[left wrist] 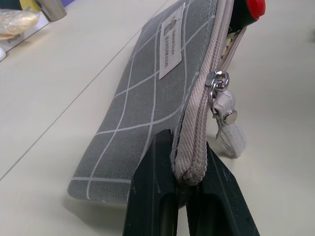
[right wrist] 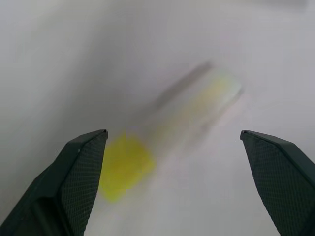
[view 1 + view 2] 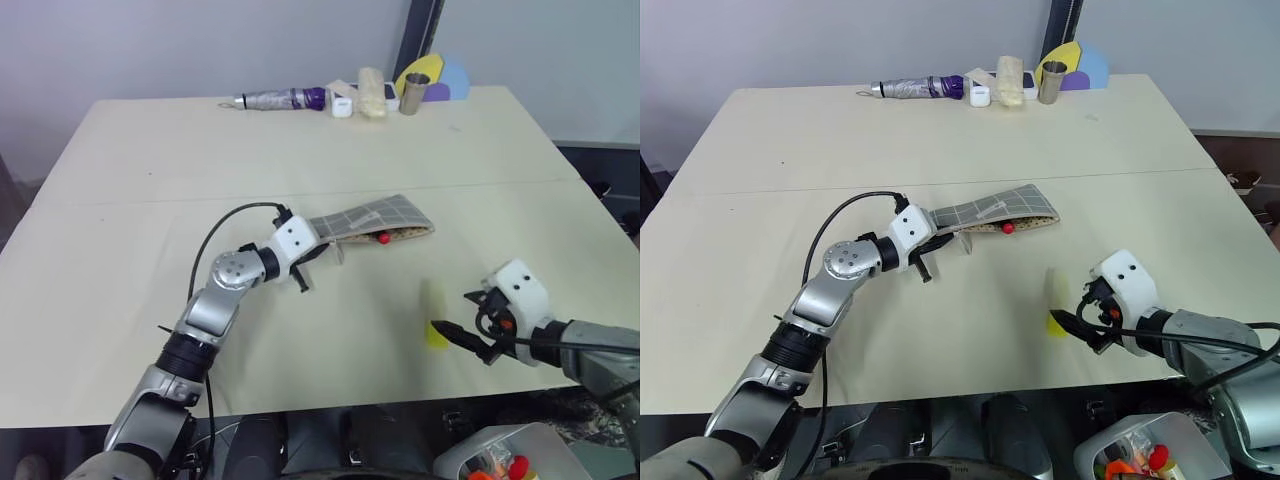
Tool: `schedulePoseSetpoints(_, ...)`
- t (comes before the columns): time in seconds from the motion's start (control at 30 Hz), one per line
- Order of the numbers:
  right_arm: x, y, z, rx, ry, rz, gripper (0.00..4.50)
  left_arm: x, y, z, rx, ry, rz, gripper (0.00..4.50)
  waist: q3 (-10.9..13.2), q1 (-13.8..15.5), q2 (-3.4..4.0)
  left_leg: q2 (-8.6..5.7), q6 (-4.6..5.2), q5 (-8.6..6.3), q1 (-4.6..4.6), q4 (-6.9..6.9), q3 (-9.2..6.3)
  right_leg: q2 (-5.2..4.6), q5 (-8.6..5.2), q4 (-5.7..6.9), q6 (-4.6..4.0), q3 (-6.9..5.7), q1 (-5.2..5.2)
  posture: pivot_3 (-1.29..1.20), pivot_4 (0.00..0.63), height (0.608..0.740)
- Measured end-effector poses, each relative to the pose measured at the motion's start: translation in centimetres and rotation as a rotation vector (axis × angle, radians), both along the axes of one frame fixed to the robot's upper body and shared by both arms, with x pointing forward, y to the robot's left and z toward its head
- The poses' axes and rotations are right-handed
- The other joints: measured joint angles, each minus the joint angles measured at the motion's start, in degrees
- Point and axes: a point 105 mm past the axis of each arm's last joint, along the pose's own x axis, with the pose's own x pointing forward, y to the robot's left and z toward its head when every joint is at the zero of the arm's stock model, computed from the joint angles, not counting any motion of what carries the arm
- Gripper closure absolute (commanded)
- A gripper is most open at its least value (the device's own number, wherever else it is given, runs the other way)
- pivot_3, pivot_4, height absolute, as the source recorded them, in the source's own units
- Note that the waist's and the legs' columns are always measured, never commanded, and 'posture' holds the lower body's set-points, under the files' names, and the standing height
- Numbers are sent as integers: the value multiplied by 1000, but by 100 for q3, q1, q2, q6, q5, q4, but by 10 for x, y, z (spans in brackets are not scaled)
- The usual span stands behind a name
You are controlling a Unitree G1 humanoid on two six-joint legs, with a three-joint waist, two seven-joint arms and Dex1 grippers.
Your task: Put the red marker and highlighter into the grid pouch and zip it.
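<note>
The grid pouch is held up by its left end near the middle of the table, grey with white lines and a small white label. My left gripper is shut on its near-left corner at the end of the zipper. The zipper pull hangs partway along, and the mouth beyond it is open. The red marker's red end pokes out of that mouth. The highlighter lies on the table to the right, yellow cap toward me. My right gripper hovers just over it, open, with a finger on either side.
Along the table's far edge sit a folded umbrella, small white items, a metal cup and coloured discs. A bin with bright objects stands below the table's near right edge.
</note>
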Motion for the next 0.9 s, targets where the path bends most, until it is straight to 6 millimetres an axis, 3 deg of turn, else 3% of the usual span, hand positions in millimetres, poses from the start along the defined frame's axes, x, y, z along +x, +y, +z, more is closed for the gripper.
schedulePoseSetpoints(0.37, -6, 9, -30, -43, 106, -168, 27, -2, -4, 1, -23, 10, -17, 4500, -1, -6, 2, 0, 0, 0, -4, -2, 2, -1, 0, 0, 0, 1, -6, 0, 150, 740)
schedulePoseSetpoints(0.47, -5, 5, -31, -70, 103, -193, 832, -2, -5, 1, -25, 10, -20, 4500, -1, 1, 0, -1, 0, 0, -4, -2, 1, -2, 0, -1, 0, 1, -5, 0, 150, 740)
schedulePoseSetpoints(0.63, -8, -9, -28, -139, 107, -203, 3343, -3, -6, 1, -31, 10, -23, 4500, -1, 2, 0, -2, 1, 0, -4, -2, 1, -1, 0, -1, 1, 1, -5, 0, 150, 740)
schedulePoseSetpoints(0.67, -8, -13, -26, -157, 106, -200, 3654, -3, -6, 1, -32, 9, -25, 4500, -1, -2, 0, -2, 1, 0, -4, -2, 2, -2, 0, -1, 1, 1, -5, 0, 150, 740)
schedulePoseSetpoints(0.77, -3, -19, -13, -225, 56, -141, 3645, -4, -7, 2, -33, 2, -35, 4500, -1, -8, 1, -2, 1, 0, -4, -4, 2, 0, 0, -1, 1, 1, -8, 0, 150, 740)
schedulePoseSetpoints(0.9, 10, -13, 29, -324, -126, 28, 3645, -5, -9, 5, -36, -18, -48, 4500, 1, -32, -3, 0, 1, -1, -4, -6, 0, 8, 0, -3, 1, 2, -9, 0, 150, 740)
